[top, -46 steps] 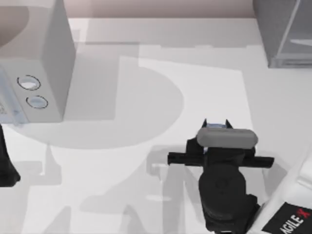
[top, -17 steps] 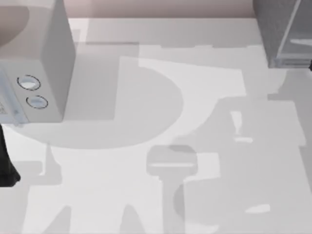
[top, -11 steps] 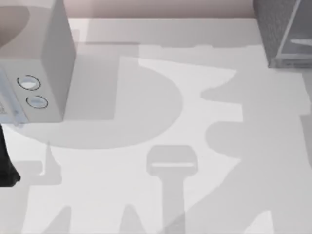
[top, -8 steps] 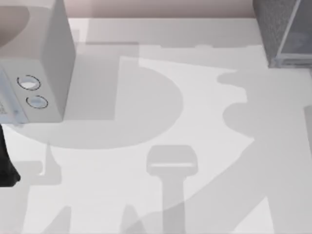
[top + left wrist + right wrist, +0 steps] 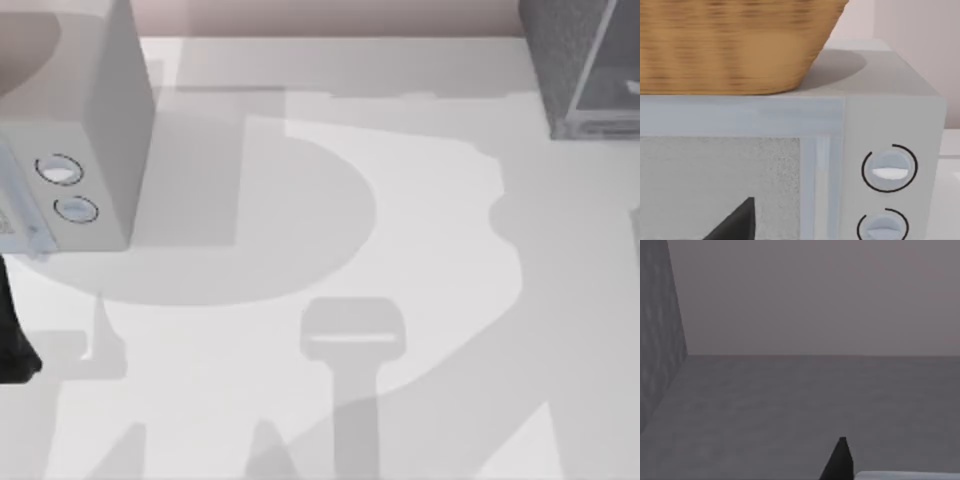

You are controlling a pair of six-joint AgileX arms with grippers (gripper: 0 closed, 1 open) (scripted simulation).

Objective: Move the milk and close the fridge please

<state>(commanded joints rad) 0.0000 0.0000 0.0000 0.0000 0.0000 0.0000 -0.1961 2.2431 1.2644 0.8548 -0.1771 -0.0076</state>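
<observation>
Grey microwave (image 5: 95, 120) sits far left with a basket (image 5: 730, 45) on top; left arm (image 5: 12, 335) parked at the table (image 5: 300, 200) left edge, left gripper (image 5: 735, 222) facing the microwave front, grip can't tell. Fridge (image 5: 560, 60) is at the far right back corner. Right gripper (image 5: 840, 460) faces a dark grey space beside a speckled wall, likely the fridge, grip can't tell. Milk spot can't tell; pale sliver (image 5: 905, 475) by right gripper may be it. Right gripper is likely nearer the fridge, so the door push probably falls to it

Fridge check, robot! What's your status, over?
Left gripper parked facing light grey two-dial box. Right gripper beside dark grey speckled boxy fridge. No obstacle seen.
</observation>
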